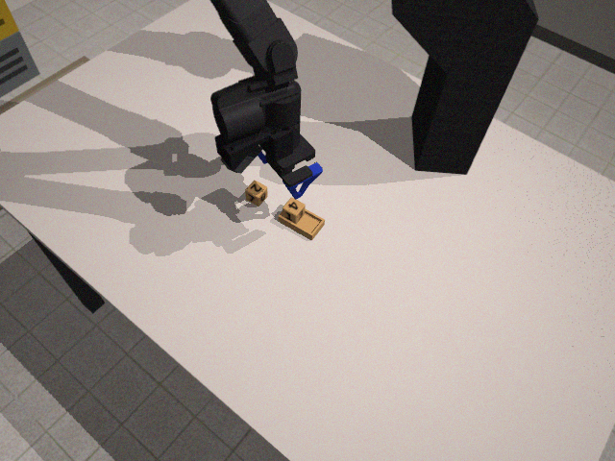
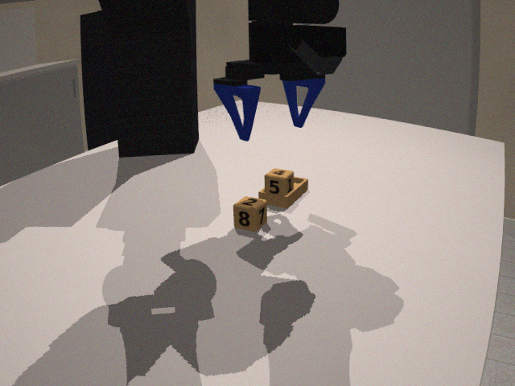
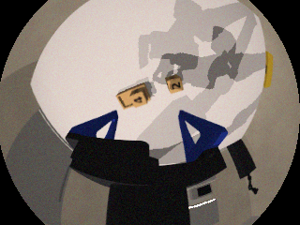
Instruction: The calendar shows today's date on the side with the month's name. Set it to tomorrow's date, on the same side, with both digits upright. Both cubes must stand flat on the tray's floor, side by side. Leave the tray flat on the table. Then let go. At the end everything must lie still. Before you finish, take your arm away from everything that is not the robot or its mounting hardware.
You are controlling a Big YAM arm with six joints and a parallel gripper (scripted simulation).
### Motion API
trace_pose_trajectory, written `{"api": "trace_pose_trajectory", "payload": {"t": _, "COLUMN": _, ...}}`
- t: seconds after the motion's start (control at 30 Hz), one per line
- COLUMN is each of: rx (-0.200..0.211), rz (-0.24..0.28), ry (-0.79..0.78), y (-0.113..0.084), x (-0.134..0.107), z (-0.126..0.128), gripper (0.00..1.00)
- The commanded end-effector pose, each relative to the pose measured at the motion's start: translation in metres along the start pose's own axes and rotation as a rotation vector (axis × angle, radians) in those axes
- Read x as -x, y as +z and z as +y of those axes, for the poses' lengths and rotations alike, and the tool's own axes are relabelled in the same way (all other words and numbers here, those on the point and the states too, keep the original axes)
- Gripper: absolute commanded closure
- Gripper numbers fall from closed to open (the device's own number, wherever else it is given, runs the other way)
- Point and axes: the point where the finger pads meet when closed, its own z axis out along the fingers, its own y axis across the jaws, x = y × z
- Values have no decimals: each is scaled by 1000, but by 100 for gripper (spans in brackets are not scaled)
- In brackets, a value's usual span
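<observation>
Two blue fingers of the gripper (image 1: pixel 283 173) (image 2: pixel 272 133) (image 3: pixel 148 112) stood wide, holding nothing; we judged that centring squarely over the loose cube (image 1: pixel 256 193) (image 2: pixel 249 215) (image 3: pixel 174 84) came next.

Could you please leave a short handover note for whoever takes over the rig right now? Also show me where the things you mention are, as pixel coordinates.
Claw (image 1: pixel 281 173) (image 2: pixel 272 133) (image 3: pixel 148 112): open and empty, above the table.
Small tan wooden cube, 4 on top (image 1: pixel 293 210) (image 2: pixel 278 182) (image 3: pixel 139 97): in one end of the shallow tan wooden tray (image 1: pixel 312 233) (image 2: pixel 286 201) (image 3: pixel 123 102).
Small tan wooden cube, 2 on top (image 1: pixel 256 192) (image 2: pixel 249 214) (image 3: pixel 174 84): on the table, outside the tray.
Done: one cube in the tray.
Left: place the other beside it, check both digits show tomorrow's date upright, withdraw.
</observation>
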Motion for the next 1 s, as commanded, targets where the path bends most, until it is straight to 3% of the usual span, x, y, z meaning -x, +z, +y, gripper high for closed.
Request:
{"api": "trace_pose_trajectory", "payload": {"t": 0.0, "rx": -7, "rz": -10, "ry": 159, "y": 0, "x": 10, "z": -8, "gripper": 0}}
{"api": "trace_pose_trajectory", "payload": {"t": 0.97, "rx": -5, "rz": -17, "ry": 1025, "y": 9, "x": 24, "z": -56, "gripper": 0}}
